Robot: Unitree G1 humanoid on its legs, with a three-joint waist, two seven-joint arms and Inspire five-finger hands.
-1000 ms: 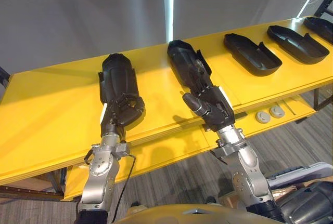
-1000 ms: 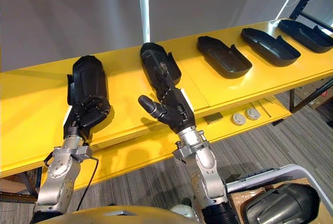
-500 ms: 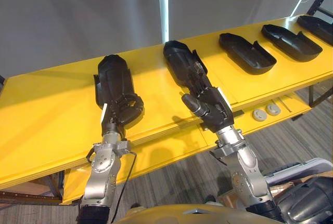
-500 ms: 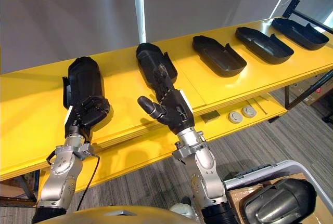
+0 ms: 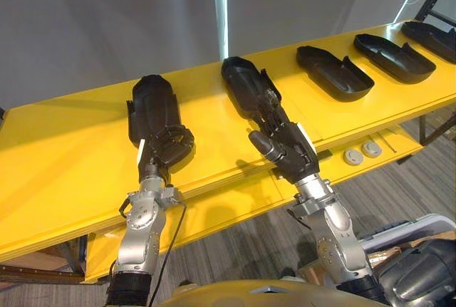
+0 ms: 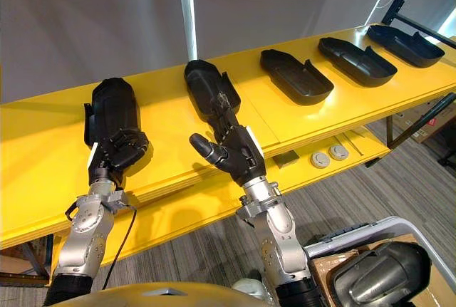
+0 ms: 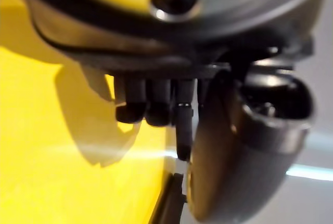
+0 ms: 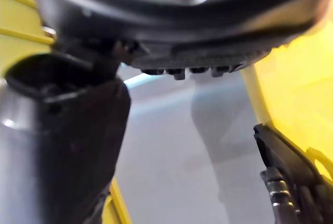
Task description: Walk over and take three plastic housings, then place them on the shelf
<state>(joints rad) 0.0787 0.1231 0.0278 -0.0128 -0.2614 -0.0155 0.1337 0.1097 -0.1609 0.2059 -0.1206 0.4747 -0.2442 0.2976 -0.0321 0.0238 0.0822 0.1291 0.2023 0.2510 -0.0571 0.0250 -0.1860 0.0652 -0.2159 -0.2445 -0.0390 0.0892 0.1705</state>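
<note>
Several black plastic housings lie in a row on the yellow shelf (image 5: 64, 150). My left hand (image 5: 165, 147) sits at the near end of the leftmost housing (image 5: 151, 104), its fingers (image 7: 151, 104) curled with nothing between them and the thumb. My right hand (image 5: 288, 147) reaches over the shelf's front edge, its fingers straight along the near end of the second housing (image 5: 242, 82) and its thumb standing out to the left. That housing's edge (image 8: 291, 182) shows in the right wrist view. Three more housings (image 5: 333, 72) lie further right.
A grey wall and a white post (image 5: 219, 8) stand behind the shelf. Two round white discs (image 5: 362, 153) lie on a lower yellow ledge to the right. A bin holding a dark housing (image 6: 377, 278) stands on the floor at the lower right.
The camera has shifted a little. My left hand's fingers have stayed curled at the end of the leftmost housing. My right hand keeps its pose on the second housing.
</note>
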